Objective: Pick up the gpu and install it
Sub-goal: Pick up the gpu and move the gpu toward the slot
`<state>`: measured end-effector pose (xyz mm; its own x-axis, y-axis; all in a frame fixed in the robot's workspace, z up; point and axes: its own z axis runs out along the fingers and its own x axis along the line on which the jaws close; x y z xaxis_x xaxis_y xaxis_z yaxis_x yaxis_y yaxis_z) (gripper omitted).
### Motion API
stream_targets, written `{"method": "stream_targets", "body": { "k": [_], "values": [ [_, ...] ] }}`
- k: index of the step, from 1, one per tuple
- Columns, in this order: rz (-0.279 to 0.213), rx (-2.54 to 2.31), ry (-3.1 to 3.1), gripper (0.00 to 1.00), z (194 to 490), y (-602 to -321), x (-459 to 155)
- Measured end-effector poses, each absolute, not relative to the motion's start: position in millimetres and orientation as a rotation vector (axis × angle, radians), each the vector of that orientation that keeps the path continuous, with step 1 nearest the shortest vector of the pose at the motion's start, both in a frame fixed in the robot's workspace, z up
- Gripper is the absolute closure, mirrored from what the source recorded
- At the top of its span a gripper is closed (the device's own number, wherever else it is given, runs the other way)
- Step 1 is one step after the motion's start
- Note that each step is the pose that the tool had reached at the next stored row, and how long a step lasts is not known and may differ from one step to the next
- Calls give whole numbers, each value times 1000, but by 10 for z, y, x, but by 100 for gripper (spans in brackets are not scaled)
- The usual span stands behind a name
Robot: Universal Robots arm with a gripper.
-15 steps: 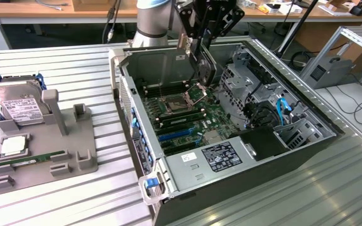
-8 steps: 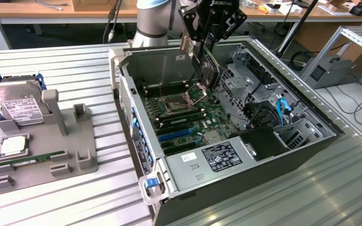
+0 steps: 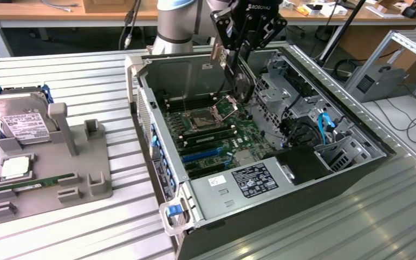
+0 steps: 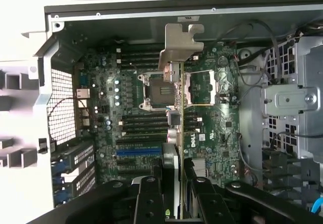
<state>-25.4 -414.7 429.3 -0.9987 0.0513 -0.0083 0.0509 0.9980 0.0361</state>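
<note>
Gripper (image 3: 235, 51) clamped on the gpu (image 3: 240, 81). The card hangs edge-down from its jaws, inside the open computer case (image 3: 359, 162) and above the motherboard (image 3: 248, 130). A bare processor socket (image 4: 154, 89) lies just below the card. Risk: if the card comes down tilted or off its slot, it could strike the socket pins or twist in the grip.

The black fingers (image 4: 149, 199) are clamping the gpu (image 4: 177, 108) between them, and the card is showing edge-on, stretching away from them to its silver bracket (image 4: 180, 45) at the far end. Beyond the fingers the card is crossing in front of the CPU socket (image 4: 156, 90) on the green motherboard (image 4: 212, 128), which is lying inside the open computer case (image 4: 151, 19). A blue slot (image 4: 139, 151) is sitting near one finger.
</note>
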Motion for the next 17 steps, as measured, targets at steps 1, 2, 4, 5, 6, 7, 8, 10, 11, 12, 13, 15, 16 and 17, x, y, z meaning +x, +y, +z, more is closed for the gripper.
{"method": "stream_targets", "body": {
  "k": [1, 2, 4, 5, 6, 7, 8, 10, 11, 12, 13, 15, 16, 17],
  "values": [
    [56, 80, 3131, 73, 4285, -4148, -237],
    [56, 80, 3131, 73, 4278, -4148, -223],
    [56, 80, 3131, 73, 4268, -4148, -205],
    [56, 80, 3131, 73, 4265, -4147, -199],
    [56, 80, 3131, 73, 4259, -4147, -187],
    [56, 80, 3131, 73, 4253, -4147, -176],
    [56, 80, 3131, 73, 4247, -4147, -165],
    [56, 80, 3131, 73, 4239, -4148, -149],
    [56, 80, 3131, 73, 4236, -4148, -142],
    [56, 80, 3131, 73, 4232, -4148, -132],
    [56, 80, 3131, 73, 4228, -4148, -125],
    [56, 80, 3131, 73, 4223, -4148, -116],
    [56, 80, 3131, 73, 4220, -4148, -110],
    [56, 80, 3131, 73, 4215, -4148, -101]
  ]
}}
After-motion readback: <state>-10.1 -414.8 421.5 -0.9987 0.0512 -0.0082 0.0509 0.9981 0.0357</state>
